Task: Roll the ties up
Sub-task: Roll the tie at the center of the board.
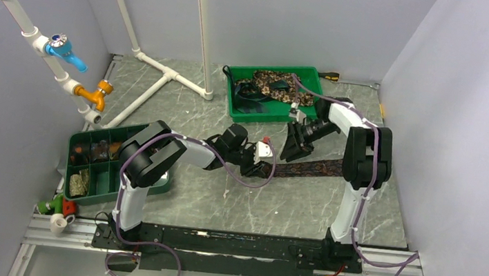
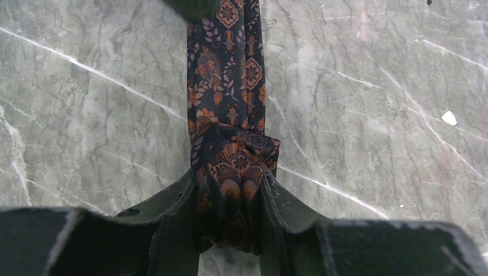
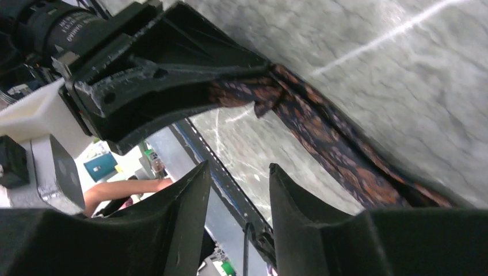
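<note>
A dark patterned tie (image 1: 311, 166) lies stretched across the marble table between the two arms. In the left wrist view its near end (image 2: 233, 167) is bunched into a small fold, and my left gripper (image 2: 230, 179) is shut on that fold. Seen from above, the left gripper (image 1: 262, 155) sits at the tie's left end. My right gripper (image 3: 239, 169) is open with nothing between its fingers. It hovers just beside the tie (image 3: 345, 155), close to the left gripper's fingers (image 3: 172, 86). From above, the right gripper (image 1: 294, 144) hangs just behind the strip near its left end.
A green bin (image 1: 241, 113) at the back holds more ties (image 1: 274, 84), mottled tan and dark. A green compartment tray (image 1: 71, 160) stands at the left. White pipes (image 1: 165, 73) cross the back left floor. Small pipe fittings sit by the front left rail.
</note>
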Motion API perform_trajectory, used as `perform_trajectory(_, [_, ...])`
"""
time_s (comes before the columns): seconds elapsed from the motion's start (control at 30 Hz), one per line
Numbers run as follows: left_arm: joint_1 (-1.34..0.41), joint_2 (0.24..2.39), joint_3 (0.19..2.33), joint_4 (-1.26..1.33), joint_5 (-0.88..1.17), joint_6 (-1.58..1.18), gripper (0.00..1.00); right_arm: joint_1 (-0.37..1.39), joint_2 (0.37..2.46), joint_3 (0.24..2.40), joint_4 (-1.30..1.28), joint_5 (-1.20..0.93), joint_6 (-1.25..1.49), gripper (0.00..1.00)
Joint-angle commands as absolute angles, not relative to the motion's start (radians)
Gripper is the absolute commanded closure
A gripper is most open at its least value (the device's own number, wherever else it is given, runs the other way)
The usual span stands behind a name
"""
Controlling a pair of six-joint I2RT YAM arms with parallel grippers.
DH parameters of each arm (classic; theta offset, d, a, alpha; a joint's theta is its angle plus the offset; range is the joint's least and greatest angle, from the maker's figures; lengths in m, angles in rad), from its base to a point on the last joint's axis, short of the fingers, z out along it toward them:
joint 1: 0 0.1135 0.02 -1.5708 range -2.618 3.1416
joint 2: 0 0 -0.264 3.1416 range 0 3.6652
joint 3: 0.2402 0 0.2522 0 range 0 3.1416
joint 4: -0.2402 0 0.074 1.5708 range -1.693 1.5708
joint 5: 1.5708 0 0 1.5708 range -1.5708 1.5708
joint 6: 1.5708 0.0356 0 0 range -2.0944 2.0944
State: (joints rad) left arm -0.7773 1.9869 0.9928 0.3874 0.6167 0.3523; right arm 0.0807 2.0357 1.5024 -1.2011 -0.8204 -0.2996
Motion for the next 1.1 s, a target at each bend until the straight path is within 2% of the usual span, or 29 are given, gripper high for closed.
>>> perform_trajectory(0.0, [-0.761,2.056,0.923,0.204,0.551,0.346,1.00,0.097,2.036,1.469,-1.042,-0.910,-0.212,0.58])
perform_trajectory(0.2, [-0.748,2.070,0.941,0.224,0.569,0.310,1.00,0.108,2.134,1.396,-0.991,-0.751,-0.238,0.82])
perform_trajectory(0.37, [-0.726,2.063,0.953,0.249,0.613,0.262,1.00,0.109,2.165,1.351,-0.920,-0.613,-0.255,0.85])
perform_trajectory(0.53, [-0.719,1.971,0.917,0.317,0.638,0.192,1.00,0.111,2.181,1.356,-0.911,-0.522,-0.266,0.85])
perform_trajectory(0.73, [-0.714,1.976,0.922,0.332,0.520,0.056,1.00,0.119,2.161,1.359,-0.926,-0.484,-0.286,0.83])
perform_trajectory(0.83, [-0.730,2.001,0.907,0.320,0.510,0.097,1.00,0.121,2.126,1.393,-0.958,-0.551,-0.295,0.77])
perform_trajectory(1.0, [-0.731,2.017,0.893,0.299,0.512,0.131,0.99,0.134,2.050,1.437,-1.026,-0.797,-0.254,0.62])
perform_trajectory(1.07, [-0.730,2.018,0.888,0.300,0.512,0.141,0.99,0.146,2.051,1.438,-1.032,-0.844,-0.219,0.60])
